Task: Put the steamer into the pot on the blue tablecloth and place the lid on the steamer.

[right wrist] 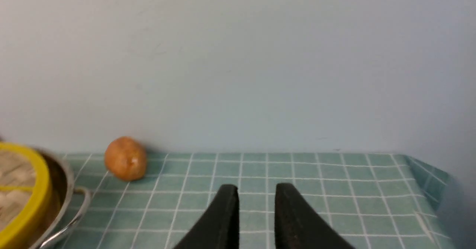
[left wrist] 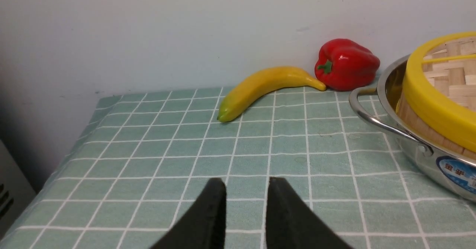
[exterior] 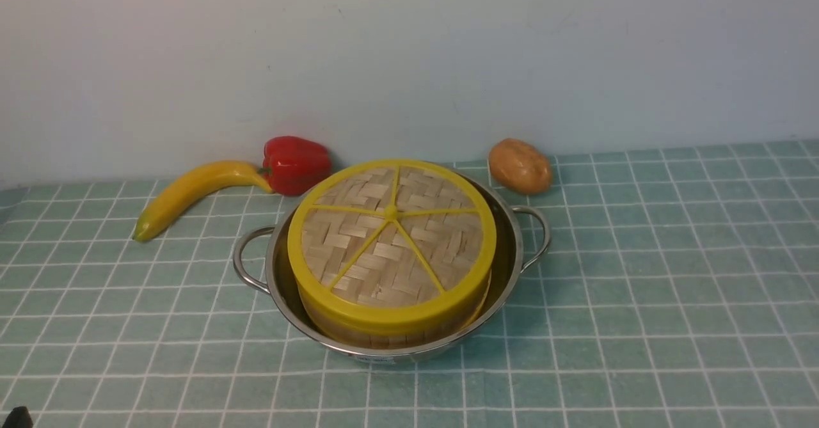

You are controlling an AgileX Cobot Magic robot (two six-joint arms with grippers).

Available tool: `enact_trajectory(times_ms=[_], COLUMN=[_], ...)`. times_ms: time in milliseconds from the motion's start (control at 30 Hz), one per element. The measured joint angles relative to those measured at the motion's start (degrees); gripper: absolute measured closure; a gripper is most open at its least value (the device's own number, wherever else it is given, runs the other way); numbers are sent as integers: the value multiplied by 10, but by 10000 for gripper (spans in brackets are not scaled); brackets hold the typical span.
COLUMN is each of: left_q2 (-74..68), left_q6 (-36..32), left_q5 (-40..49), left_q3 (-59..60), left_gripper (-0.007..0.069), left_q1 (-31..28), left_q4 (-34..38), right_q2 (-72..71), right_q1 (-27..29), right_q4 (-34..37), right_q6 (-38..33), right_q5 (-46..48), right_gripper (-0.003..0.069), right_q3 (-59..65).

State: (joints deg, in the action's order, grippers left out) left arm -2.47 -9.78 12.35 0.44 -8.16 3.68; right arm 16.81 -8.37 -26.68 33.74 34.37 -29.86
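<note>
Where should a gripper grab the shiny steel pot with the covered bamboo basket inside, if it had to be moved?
Probably by the looped wire side handles of the shiny stainless-steel pot: left handle from the robot's left, right handle from its right. Both stick out clear of the rim, while the flat woven bamboo lid with yellow rim and the bamboo steamer basket fill the inside, leaving little rim for jaws.

The blue tablecloth [exterior: 640, 287] is pale teal crossed by thin white lines into small squares. The pot [exterior: 512, 249] is shiny silver steel, with a blue label [left wrist: 459, 174] on its side. The lid [exterior: 390, 242] is tan woven bamboo with a yellow rim and yellow spokes; the steamer [exterior: 384, 337] wall below is pale wood. The banana [exterior: 192, 194] is yellow with a green tip, the pepper [exterior: 295, 164] glossy red with a green stem, the potato [exterior: 519, 166] brown-orange, the wall [exterior: 409, 50] pale grey-blue
</note>
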Motion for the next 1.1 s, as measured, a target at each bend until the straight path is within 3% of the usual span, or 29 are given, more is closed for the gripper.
enact_trajectory(times_ms=[233, 333, 533, 1100], left_q2=[0, 0, 0, 0], left_q6=[-1, -1, -1, -1], left_q5=[1, 1, 1, 2], left_q3=[0, 0, 0, 0], left_gripper=[454, 444, 433, 398], left_q1=[0, 0, 0, 0], left_q4=[0, 0, 0, 1], right_q2=[-159, -167, -165, -144], right_q1=[118, 134, 137, 137], right_q4=[66, 87, 118, 168], right_q6=[4, 4, 4, -23], right_q5=[-32, -90, -161, -164], right_gripper=[473, 463, 447, 419], right_q3=[125, 168, 215, 303])
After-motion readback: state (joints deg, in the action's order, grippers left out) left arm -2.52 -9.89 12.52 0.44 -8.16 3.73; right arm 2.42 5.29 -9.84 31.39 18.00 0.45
